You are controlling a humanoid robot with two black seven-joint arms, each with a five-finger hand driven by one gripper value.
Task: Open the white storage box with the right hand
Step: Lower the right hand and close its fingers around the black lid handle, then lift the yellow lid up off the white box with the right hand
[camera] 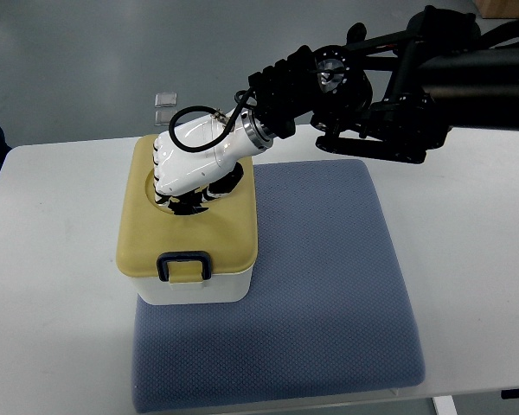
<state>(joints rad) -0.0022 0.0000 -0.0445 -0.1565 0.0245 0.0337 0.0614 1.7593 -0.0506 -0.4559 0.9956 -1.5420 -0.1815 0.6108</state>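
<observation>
Storage box (189, 259) sits directly beneath right hand (193, 162), lid shut.

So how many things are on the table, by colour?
Blue: 1, the mat
White with a yellow lid: 1, the box
Total: 2

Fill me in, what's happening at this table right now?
The robot's right hand is reaching in from the right and resting on the yellow lid of a white storage box. The box sits on the left part of a blue mat on a white table. The lid looks closed and the front latch looks down. No left hand in view.
</observation>
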